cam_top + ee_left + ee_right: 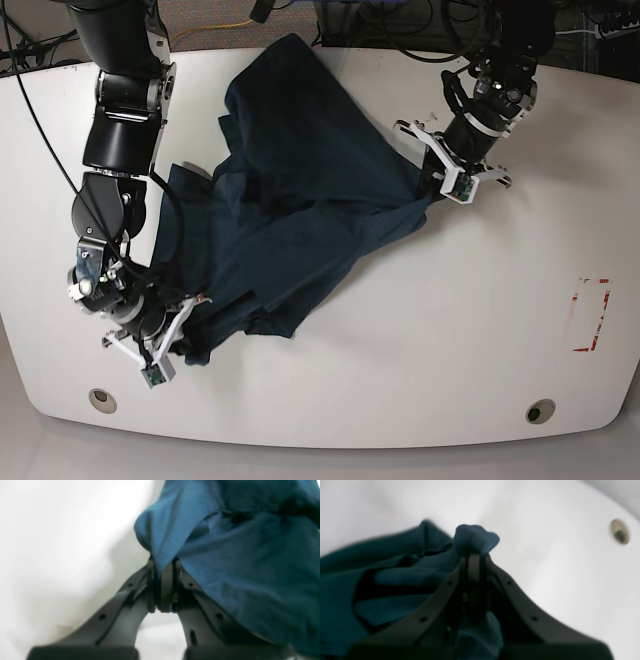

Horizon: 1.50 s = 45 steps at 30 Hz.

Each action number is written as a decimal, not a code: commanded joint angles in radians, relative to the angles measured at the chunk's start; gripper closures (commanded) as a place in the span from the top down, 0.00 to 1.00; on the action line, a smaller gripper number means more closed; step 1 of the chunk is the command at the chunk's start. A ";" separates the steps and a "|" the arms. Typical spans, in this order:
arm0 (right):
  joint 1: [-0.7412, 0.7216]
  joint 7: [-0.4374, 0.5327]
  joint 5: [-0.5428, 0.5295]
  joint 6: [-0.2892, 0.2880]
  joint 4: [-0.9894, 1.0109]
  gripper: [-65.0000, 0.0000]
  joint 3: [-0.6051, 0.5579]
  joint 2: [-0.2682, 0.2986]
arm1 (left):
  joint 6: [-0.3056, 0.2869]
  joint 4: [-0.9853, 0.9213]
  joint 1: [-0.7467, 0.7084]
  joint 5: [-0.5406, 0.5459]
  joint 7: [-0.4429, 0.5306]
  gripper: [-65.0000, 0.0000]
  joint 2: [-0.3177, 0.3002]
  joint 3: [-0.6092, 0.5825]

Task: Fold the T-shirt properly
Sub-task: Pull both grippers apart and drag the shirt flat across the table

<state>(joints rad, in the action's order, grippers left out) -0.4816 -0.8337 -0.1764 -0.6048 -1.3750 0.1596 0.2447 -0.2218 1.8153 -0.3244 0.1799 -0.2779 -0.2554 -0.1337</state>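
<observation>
Both hands clamped on the T-shirt (290,190). Left hand (163,563) pinches a bunched edge fold, cloth spreading away to one side of it. Right hand (475,555) pinches another bunched edge. Shirt lies crumpled on the white table (450,330), stretched between the hands.

Soft cloth on a smooth table

The T-shirt (290,200) is showing matt, finely woven cotton; the white table (480,330) is looking smooth, the grippers' fingers (120,610) matt black plastic.
</observation>
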 commanded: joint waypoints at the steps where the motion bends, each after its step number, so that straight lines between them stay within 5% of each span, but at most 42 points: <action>1: -0.084 0.026 -0.007 0.000 -0.019 0.00 -0.004 0.023 | -0.046 0.074 0.052 0.007 -0.021 0.00 -0.005 0.064; 14: -0.415 0.024 -0.007 0.000 -0.013 0.00 -0.229 0.080 | -0.252 0.177 0.473 0.007 -0.395 0.00 -0.005 0.354; 25: -0.599 -0.045 -0.015 0.000 -0.047 0.00 -0.271 0.087 | -0.388 0.185 0.799 0.007 -0.637 0.00 -0.055 0.420; 33: -0.438 -0.049 -0.015 0.000 -0.134 0.00 -0.200 0.103 | -0.476 0.200 0.661 0.008 -0.642 0.00 -0.051 0.418; 45: -0.006 -0.049 -0.016 -0.002 -0.260 0.00 -0.035 0.087 | -0.476 0.200 0.252 0.008 -0.637 0.00 -0.006 0.420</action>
<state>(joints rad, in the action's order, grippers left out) -0.5064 -0.9012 -0.1898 -0.6106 -1.6020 0.1032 0.3305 -0.7052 1.9976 -0.0490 0.1905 -0.9295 -0.2501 0.2787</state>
